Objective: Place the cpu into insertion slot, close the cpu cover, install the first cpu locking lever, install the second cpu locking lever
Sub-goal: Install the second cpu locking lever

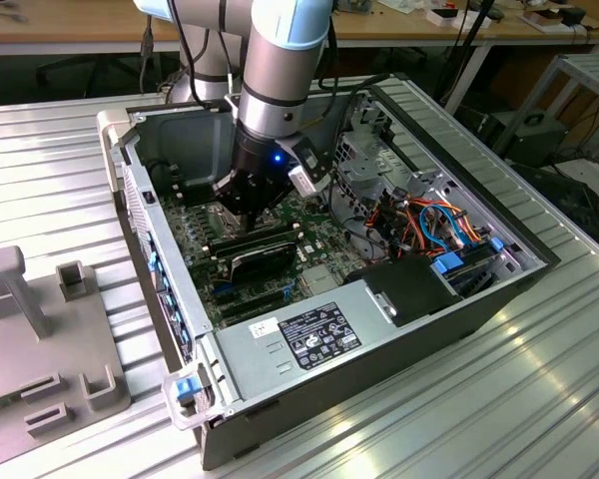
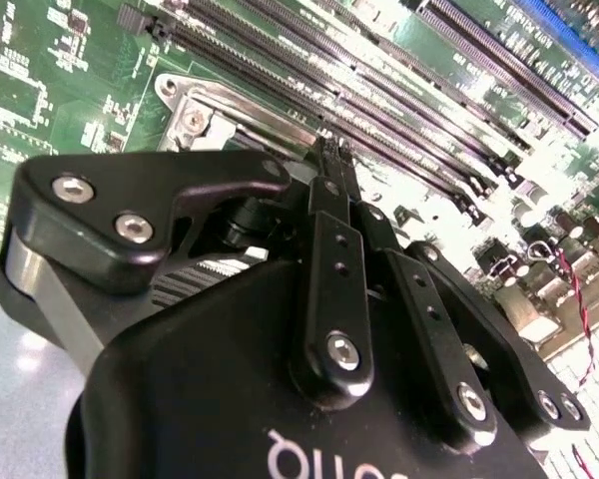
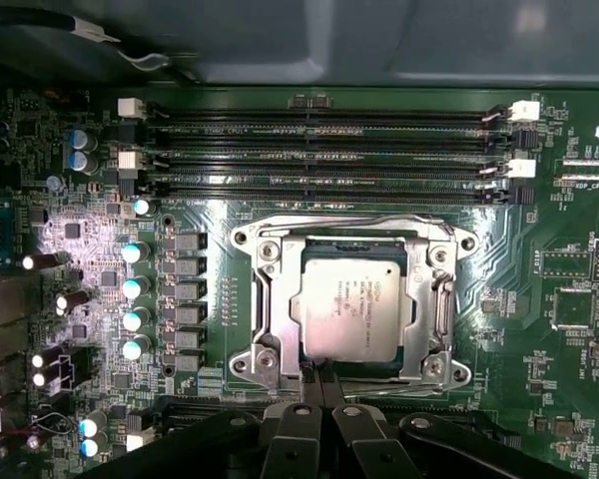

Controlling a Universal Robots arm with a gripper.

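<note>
One open computer case point(image 1: 399, 339) sits on a ribbed metal table point(image 1: 519, 399); fingers point(image 3: 314, 384) pressed together.

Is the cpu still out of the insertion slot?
No. In the first wrist view the cpu lies flat in the insertion slot, framed by the cpu cover.

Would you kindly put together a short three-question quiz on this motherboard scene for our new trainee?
1. True or false: the square silver-grey metal cpu lies in the dark-framed insertion slot.
2. The thin silvery hinged cpu cover is: A) raised upright B) down around the chip C) removed.
3. Fill in: the black end effector sits at the socket's edge, fingers pressed ____.

Key: 1 true; 2 B; 3 together.
</note>
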